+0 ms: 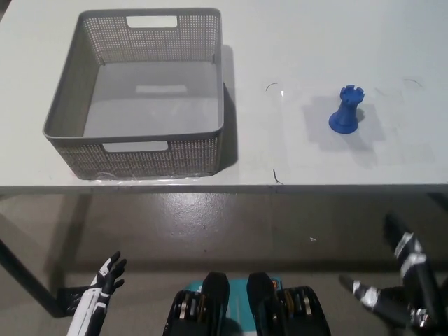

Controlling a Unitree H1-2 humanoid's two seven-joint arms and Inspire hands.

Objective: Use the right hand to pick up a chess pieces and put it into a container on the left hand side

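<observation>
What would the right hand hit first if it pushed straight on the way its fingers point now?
Probably the table's front edge. The black right hand sits open below that edge, fingers pointing up and slightly left in the picture. The blue rook lies beyond on the tabletop. Depth is unclear from this steep view.

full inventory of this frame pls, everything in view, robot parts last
basket: 1, grey mesh with handle cutouts, table's left side, nothing inside
chess piece: 1, blue rook, upright, table's right side, apart from the basket
table: 1, white top, fills upper picture
floor: grey, below the table's edge
left hand: 1, white, lower left, below the table edge, fingers apart, holding nothing
right hand: 1, black, lower right, below the table edge, fingers spread, holding nothing
</observation>
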